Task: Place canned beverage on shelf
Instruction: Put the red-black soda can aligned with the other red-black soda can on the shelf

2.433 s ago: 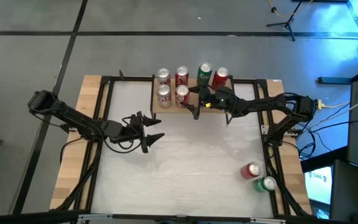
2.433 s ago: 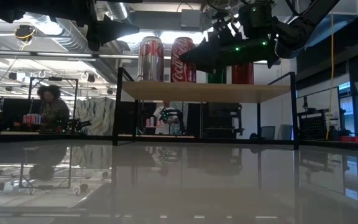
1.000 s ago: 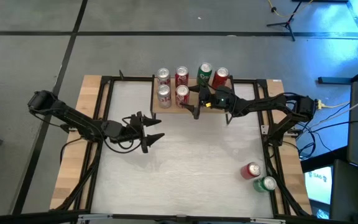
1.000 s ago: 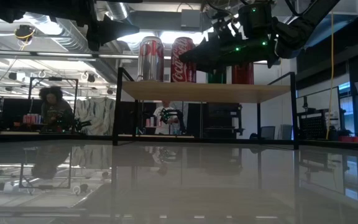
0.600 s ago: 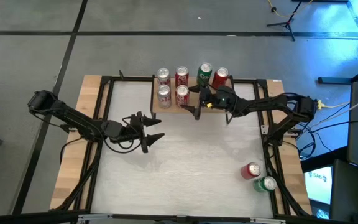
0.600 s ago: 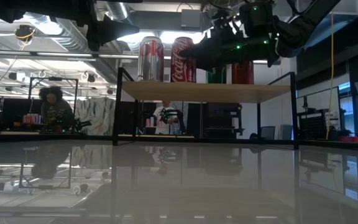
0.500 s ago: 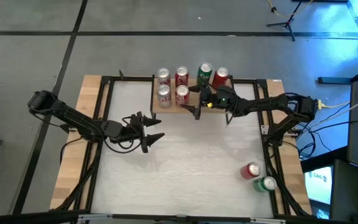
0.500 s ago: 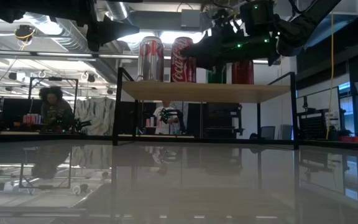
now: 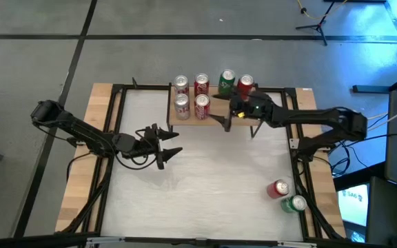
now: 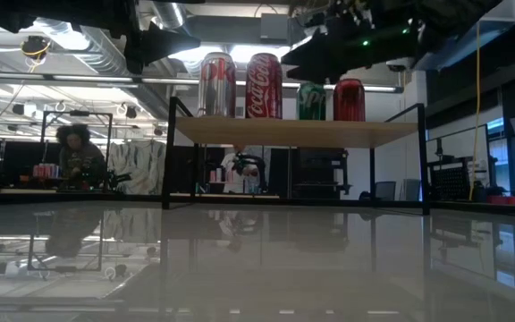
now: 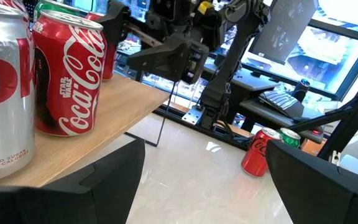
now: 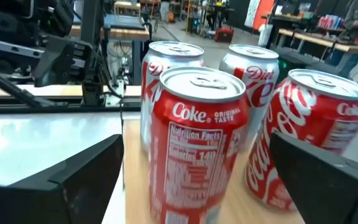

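Observation:
The low wooden shelf (image 9: 212, 114) stands at the table's far middle, and its plank top shows edge-on in the low view (image 10: 298, 131). Several cans stand upright on it: silver (image 9: 180, 84), red (image 9: 201, 84), green (image 9: 227, 79), red (image 9: 246, 84), and a silver and a red one (image 9: 202, 103) in front. My right gripper (image 9: 222, 114) is open and empty above the shelf's right half (image 12: 197, 186), just over the green can in the low view (image 10: 329, 45). My left gripper (image 9: 171, 143) is open and empty over the table's left middle (image 11: 204, 180).
A red can (image 9: 279, 188) and a green can (image 9: 295, 203) stand on the table at its near right corner; they also show in the left wrist view (image 11: 260, 149). A person (image 10: 74, 152) is in the room beyond the far edge.
My right gripper has risen above the shelf and drawn a little toward the table's right edge. In the low view the green and red cans on the shelf's right, which it stood in front of, now show in full. The cans have kept still.

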